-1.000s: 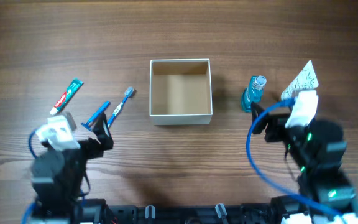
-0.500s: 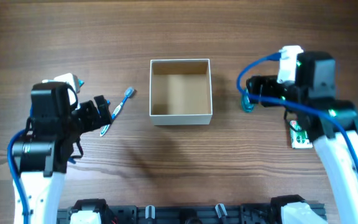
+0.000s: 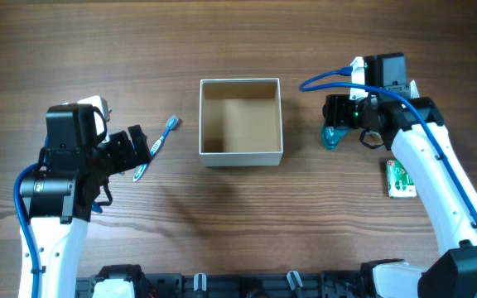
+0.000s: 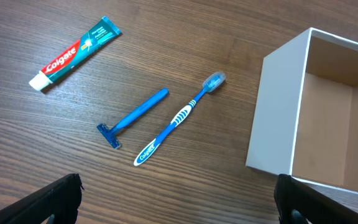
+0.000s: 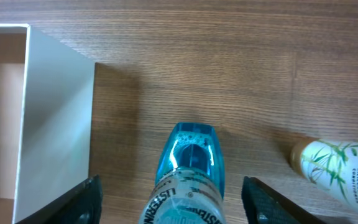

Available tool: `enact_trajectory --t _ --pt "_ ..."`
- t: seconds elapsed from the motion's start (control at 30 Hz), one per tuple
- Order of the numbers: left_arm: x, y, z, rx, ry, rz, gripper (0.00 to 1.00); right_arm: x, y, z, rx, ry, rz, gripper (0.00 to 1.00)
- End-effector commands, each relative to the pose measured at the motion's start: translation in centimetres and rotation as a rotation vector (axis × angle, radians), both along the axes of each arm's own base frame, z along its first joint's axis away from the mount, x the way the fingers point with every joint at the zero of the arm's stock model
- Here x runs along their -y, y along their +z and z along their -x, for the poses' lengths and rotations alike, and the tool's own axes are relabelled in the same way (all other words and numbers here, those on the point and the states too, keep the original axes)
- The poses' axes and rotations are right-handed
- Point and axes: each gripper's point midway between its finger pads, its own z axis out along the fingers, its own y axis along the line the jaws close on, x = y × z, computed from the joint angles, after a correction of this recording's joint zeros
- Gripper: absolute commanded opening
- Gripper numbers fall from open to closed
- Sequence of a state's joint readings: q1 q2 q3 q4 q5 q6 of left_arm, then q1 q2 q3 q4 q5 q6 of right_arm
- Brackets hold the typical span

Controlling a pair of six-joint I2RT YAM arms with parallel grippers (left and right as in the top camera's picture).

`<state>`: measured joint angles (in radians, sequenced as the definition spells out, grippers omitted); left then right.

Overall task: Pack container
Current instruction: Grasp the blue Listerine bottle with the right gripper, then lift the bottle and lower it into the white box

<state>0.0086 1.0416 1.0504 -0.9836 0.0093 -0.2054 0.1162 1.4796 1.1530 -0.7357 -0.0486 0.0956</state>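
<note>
The container point(image 3: 241, 155), a square white-walled box with a tan inside, stands open and empty at the table's middle. My left gripper point(image 3: 131, 151) is open and empty, hovering left of it. In the left wrist view point(image 4: 176, 210) its fingers frame a blue toothbrush point(image 4: 179, 117), a blue razor point(image 4: 132, 117) and a toothpaste tube point(image 4: 76, 53), with the container's wall point(image 4: 278, 112) at the right. My right gripper point(image 3: 338, 124) is open, its fingers point(image 5: 179, 208) either side of a blue mouthwash bottle point(image 5: 188, 165) without touching it. The bottle point(image 3: 331, 137) stands right of the container.
A green packet point(image 3: 399, 180) lies at the right under my right arm. A white bottle with a leaf print point(image 5: 334, 168) lies just right of the mouthwash. The toothbrush point(image 3: 157, 142) shows in the overhead view; the razor and toothpaste are hidden under my left arm there.
Both arms have come down and reached forward. The left gripper now hovers by the toothbrush. The right gripper has moved left to straddle the mouthwash bottle.
</note>
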Motion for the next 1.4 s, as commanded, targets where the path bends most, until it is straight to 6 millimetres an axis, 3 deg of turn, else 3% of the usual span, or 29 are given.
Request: enact_trajectory --t 0.0,0.3,0.47,0.6,0.8,0.97,1.07,1.23,1.37 --pt "0.2 0.8 -0.3 0.021 0.005 0.023 1.0 0.6 0.6 -0.8 0.024 -0.038 0.017 0.67" --pt "0.2 0.7 -0.3 0.021 0.005 0.023 1.0 0.6 0.6 -0.9 0.027 -0.037 0.016 0.44" --pt "0.2 0.7 -0.3 0.021 0.005 0.023 1.0 0.6 0.6 -0.9 0.027 -0.038 0.016 0.41" --pt "0.2 0.7 -0.3 0.021 0.005 0.023 1.0 0.6 0.6 -0.9 0.03 -0.037 0.016 0.32" --pt "0.2 0.7 -0.3 0.021 0.005 0.023 1.0 0.6 0.8 -1.1 0.039 -0.037 0.015 0.06" --pt "0.2 0.7 -0.3 0.02 0.005 0.023 1.0 0.6 1.1 -1.0 0.045 -0.054 0.004 0.04" --pt "0.2 0.7 -0.3 0.02 0.005 0.023 1.0 0.5 3.0 -0.6 0.074 -0.068 -0.011 0.04" --pt "0.2 0.7 -0.3 0.021 0.005 0.023 1.0 -0.7 9.7 -0.3 0.234 -0.037 -0.04 0.04" --pt "0.2 0.7 -0.3 0.02 0.005 0.023 1.0 -3.3 15.1 0.5 0.341 0.035 -0.066 0.04"
